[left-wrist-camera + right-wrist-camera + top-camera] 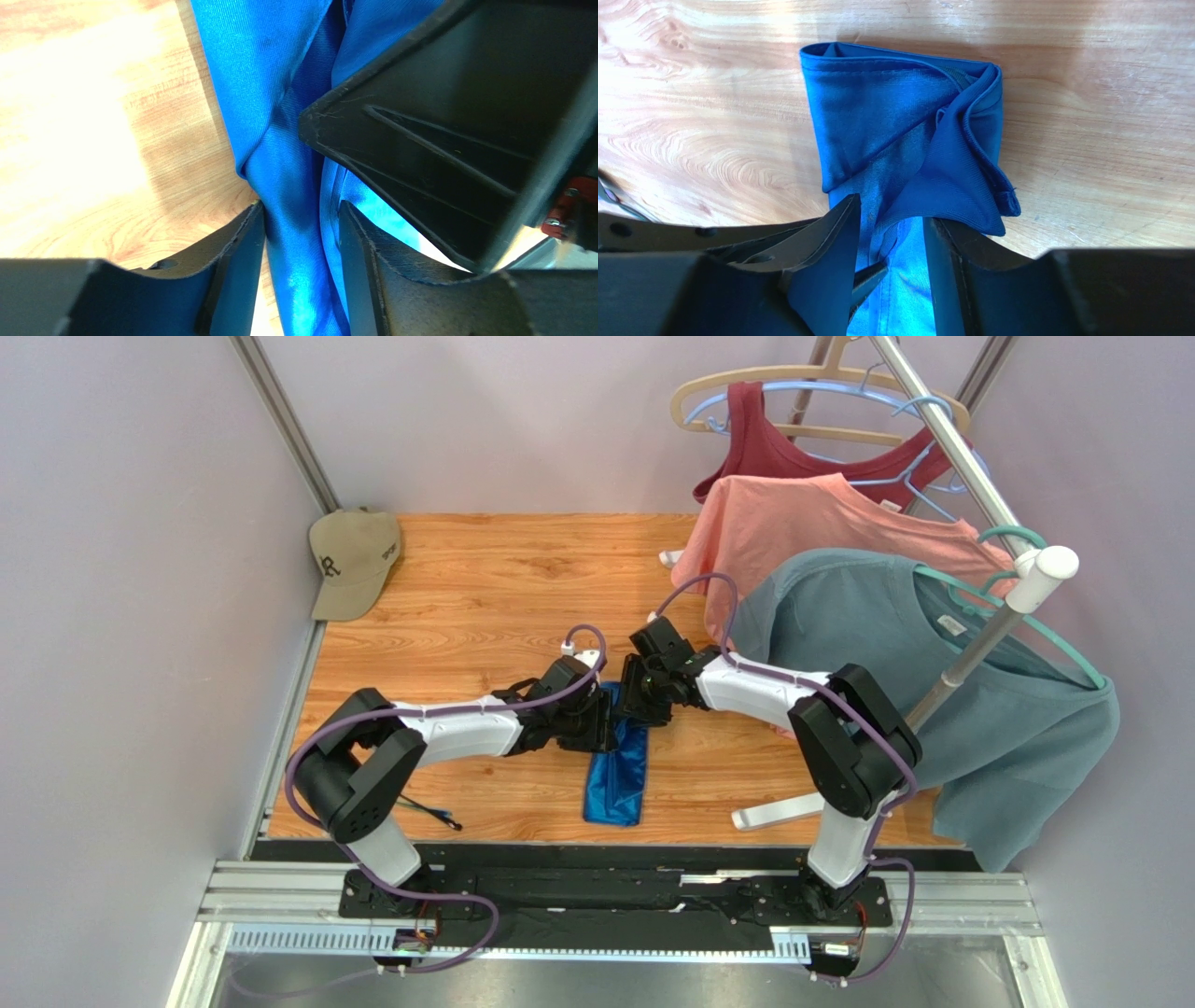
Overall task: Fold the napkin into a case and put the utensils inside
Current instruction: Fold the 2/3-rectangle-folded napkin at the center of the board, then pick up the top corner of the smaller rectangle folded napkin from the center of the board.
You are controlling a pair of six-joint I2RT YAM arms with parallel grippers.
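Wood-grain table (477, 602), walled in pale grey to left, back and right. Nearest, a metal rail (617, 903) carrying both arm bases.

Left of the napkin's (617, 784) near end and apart from it, by the left arm's elbow: the utensils (432, 816), on bare wood, outside the cloth. Napkin folded long and narrow, mid-table, far end under both grippers.

Left gripper (302, 210) astride a raised fold, cloth filling the gap; clamped or not, cannot tell. Right gripper (891, 213) parted, cloth lying loose between the fingers.

Far left of the napkin, a khaki cap (354, 557); to its right, shirts (898, 658) on a rack.

Seen only from above: utensils, cap, shirts. Seen only from the right wrist: a triangular flap (948, 189) turned over the napkin's end.
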